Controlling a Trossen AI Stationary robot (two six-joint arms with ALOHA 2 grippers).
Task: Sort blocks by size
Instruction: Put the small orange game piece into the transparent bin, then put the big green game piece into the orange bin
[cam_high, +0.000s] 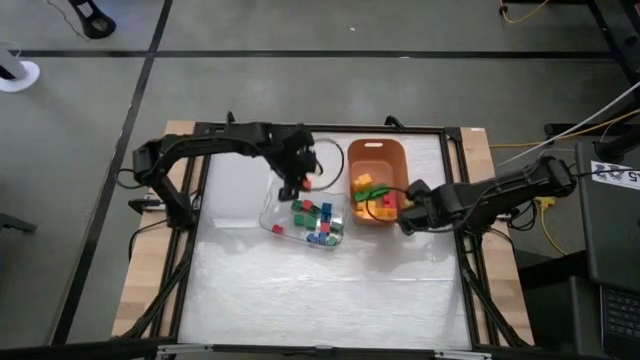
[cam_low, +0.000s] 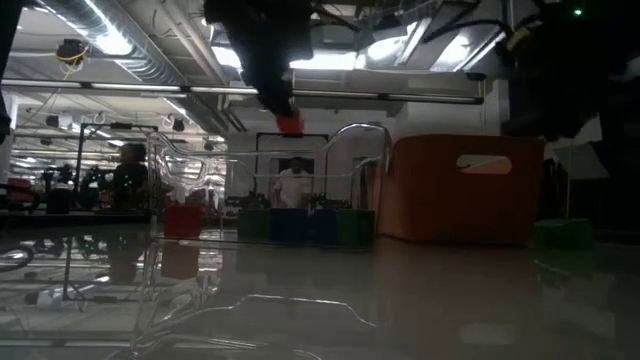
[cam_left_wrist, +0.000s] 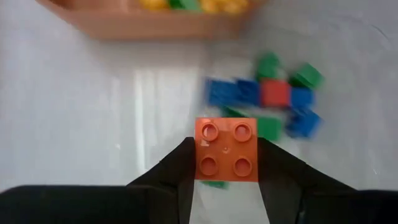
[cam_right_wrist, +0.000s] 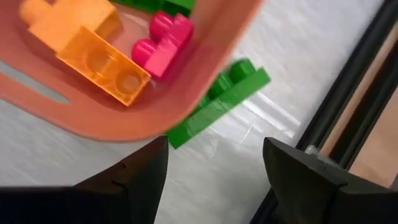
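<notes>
My left gripper (cam_high: 300, 186) hangs over the far edge of the clear tray (cam_high: 270, 215), shut on a red four-stud brick (cam_left_wrist: 226, 149), which is also seen in the low view (cam_low: 290, 122). Several small red, green and blue blocks (cam_high: 318, 222) lie in the tray. The orange bin (cam_high: 377, 145) holds larger yellow, orange, green and pink bricks (cam_right_wrist: 99, 53). My right gripper (cam_right_wrist: 214, 180) stands open at the bin's near right corner (cam_high: 405, 218), pointing down. A long green brick (cam_right_wrist: 217, 102) lies flat on the table right by the bin's wall, below that gripper. My left gripper pinches the red brick by two opposite side walls (cam_left_wrist: 198, 155) between its two fingers. The fingers slant down from above. The brick's studded top faces the wrist camera. It hangs clear of everything, above the tray.
Tray and bin stand side by side at the table's middle and far right. A black frame rail (cam_right_wrist: 348, 106) runs close beside the right gripper and the green brick. White table (cam_high: 320, 300) lies open toward the near edge. People stand in the room beyond (cam_low: 295, 185).
</notes>
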